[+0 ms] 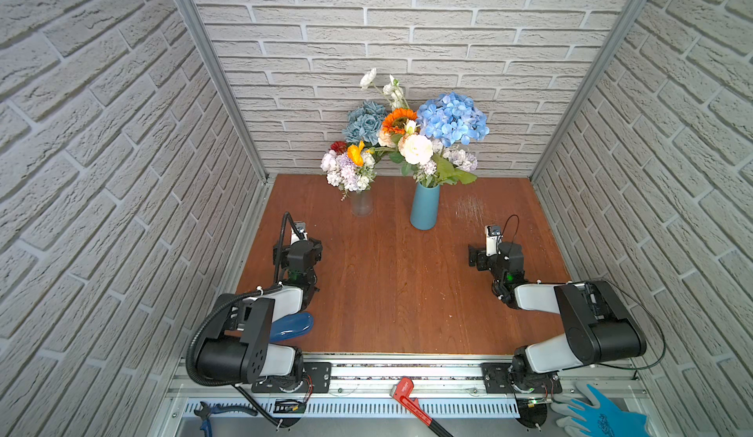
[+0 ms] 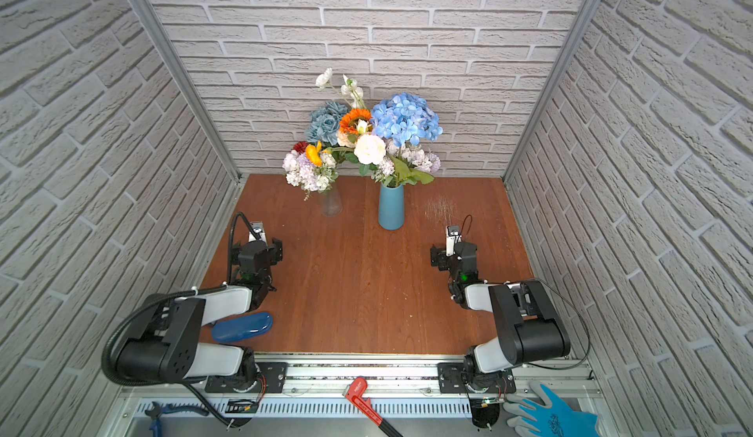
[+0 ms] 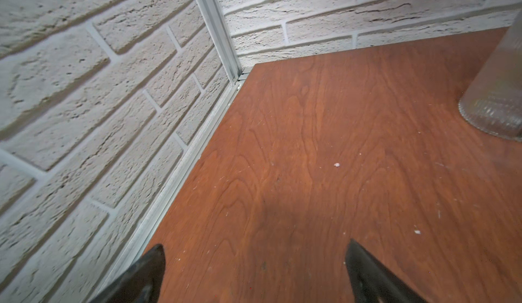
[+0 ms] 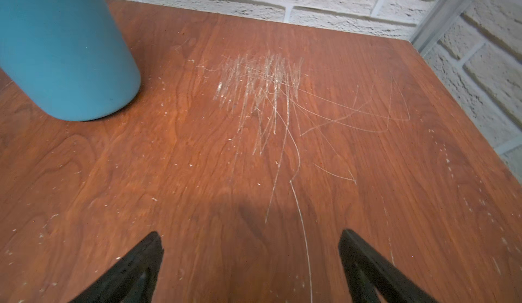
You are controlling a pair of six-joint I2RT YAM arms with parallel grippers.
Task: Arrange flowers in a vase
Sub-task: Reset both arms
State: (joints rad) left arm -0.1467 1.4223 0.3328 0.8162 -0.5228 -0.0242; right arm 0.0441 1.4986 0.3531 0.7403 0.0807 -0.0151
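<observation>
Nearest me, off the table, a red wrench, pliers and a blue glove lie along the front rail, out of my way. A blue case sits under my left arm.

My left gripper and right gripper both hang over bare wood, jaws wide and empty.

Beyond them the flowers stand in two bunches near the back: the smaller in a glass vase, the larger in a blue vase. I judge them light, with soft heads that crush and stems stiff enough to pinch, so I'd grip a stem just above a rim, under the blooms. Broad leaves droop over the blue vase's mouth, and the bunches' heads crowd together between the vases. The glass vase looks top-heavy and fragile, and a sideways tug could tip it. The brick wall is close behind.
</observation>
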